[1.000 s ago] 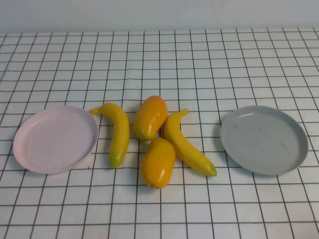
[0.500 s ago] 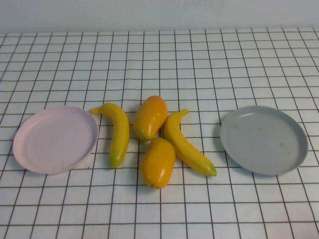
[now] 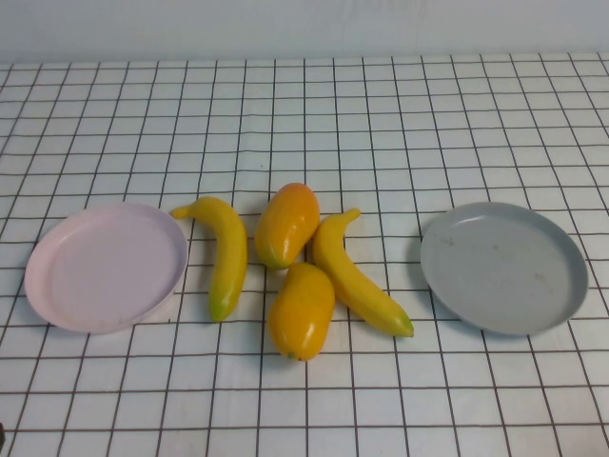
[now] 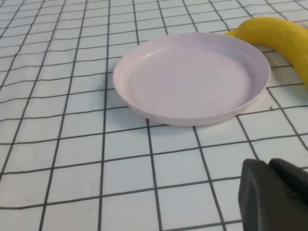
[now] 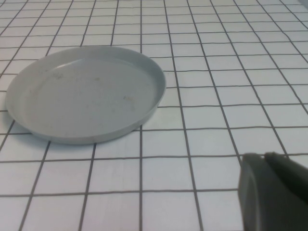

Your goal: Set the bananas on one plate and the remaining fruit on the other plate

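Two claws low at near table edge, left claw (image 4: 274,195) by pink plate (image 4: 192,79), right claw (image 5: 274,192) by grey plate (image 5: 86,91), grip unclear

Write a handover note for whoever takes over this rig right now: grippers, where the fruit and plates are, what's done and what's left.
Left gripper: low near the pink plate, holding nothing.
Right gripper: low near the grey plate, holding nothing.
Both plates are bare: pink at table left, grey at table right.
All fruit lies clustered between them: left banana beside the pink plate, right banana, far mango and near mango.
Done: nothing sorted.
Left: both bananas onto the grey plate, both mangoes onto the pink plate.
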Available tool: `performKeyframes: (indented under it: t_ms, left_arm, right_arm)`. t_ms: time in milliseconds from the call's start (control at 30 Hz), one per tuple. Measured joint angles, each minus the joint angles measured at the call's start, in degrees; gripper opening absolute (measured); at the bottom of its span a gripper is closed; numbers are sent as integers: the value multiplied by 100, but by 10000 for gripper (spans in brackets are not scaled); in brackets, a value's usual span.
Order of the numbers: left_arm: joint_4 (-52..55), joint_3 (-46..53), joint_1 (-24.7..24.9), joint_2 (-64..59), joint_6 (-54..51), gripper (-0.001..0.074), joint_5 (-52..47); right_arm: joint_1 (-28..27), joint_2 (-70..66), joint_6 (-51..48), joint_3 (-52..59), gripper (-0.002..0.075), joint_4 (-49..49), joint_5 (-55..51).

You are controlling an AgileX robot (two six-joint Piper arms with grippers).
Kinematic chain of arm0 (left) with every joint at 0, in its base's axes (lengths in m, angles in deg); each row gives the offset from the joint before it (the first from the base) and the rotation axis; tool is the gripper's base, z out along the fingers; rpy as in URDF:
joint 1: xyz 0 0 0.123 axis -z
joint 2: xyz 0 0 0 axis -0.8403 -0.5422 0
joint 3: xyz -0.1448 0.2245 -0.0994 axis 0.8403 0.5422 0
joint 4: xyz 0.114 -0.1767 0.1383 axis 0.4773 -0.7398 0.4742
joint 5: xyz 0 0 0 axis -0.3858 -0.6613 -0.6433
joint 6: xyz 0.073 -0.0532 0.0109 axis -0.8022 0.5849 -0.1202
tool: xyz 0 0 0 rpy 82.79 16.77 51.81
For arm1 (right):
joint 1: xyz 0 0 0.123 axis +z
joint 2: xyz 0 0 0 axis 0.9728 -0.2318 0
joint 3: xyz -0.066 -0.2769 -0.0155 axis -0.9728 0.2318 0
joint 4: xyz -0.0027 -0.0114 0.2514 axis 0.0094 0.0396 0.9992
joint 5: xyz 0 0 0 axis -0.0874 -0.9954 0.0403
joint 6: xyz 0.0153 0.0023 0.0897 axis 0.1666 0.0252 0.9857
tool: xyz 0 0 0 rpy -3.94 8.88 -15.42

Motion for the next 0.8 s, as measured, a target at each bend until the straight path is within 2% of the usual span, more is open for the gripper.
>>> performKeyframes:
  t_ms: [200, 800]
  left_arm:
    - [0, 0, 226, 0, 0, -4, 0]
    - [0, 0, 220, 0, 0, -4, 0]
  right_arm:
    - [0, 0, 0, 0, -17, 0, 0]
    - [0, 0, 0, 0, -17, 0, 0]
